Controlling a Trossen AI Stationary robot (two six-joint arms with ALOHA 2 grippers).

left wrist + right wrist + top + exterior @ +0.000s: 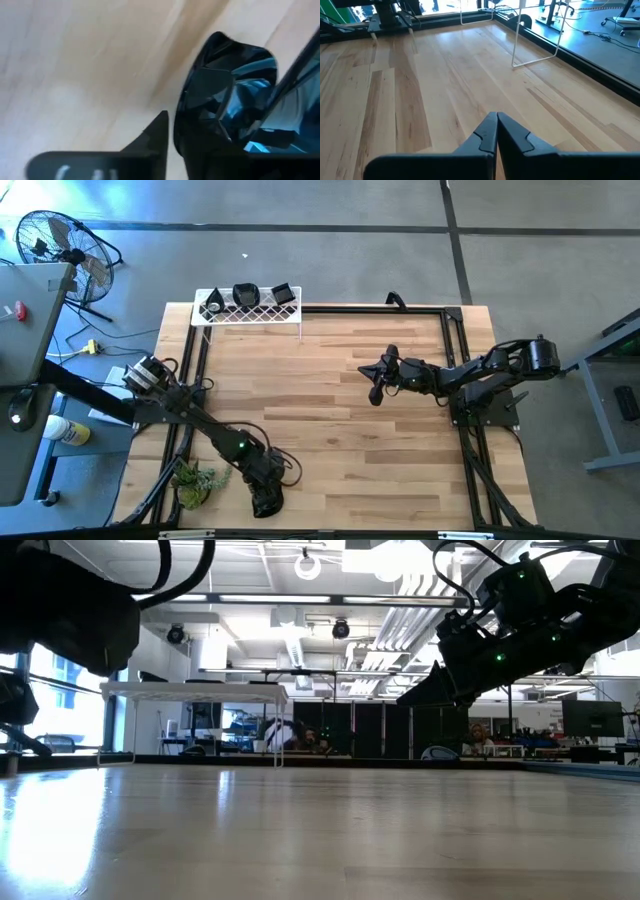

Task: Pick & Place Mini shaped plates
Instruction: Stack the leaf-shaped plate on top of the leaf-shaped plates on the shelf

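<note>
So the only container here is the white wire rack [246, 311], standing at the far edge of the table [330, 410] toward the left corner. In the high view it's got three black plates sitting on top: one at the left end [212, 304], one in the middle [245, 295] and one at the right end [283, 293]. They're close together in a row, but I can't really make out their shapes from up there. In the low view the rack shows as a thin white frame on legs far across the wood, and the plates on it are too small to pick out.

Left claw [266, 502] is down at the near edge of the table, just beside the little green plant [197, 482]. Its wrist view shows a glossy black plate [227, 102] right at the fingers [150, 142], tilted, with pale wood behind it. It looks like the claw is pinching it, but the frame is blurry and the plate covers the far finger, so I honestly can't tell if it has a grip or is just closing around it.

Right claw [376, 393] hangs over the middle-right of the table, pointing toward the left side, well apart from the rack. Its fingers [496, 131] are pressed together with nothing between them, just bare planks underneath.
</note>
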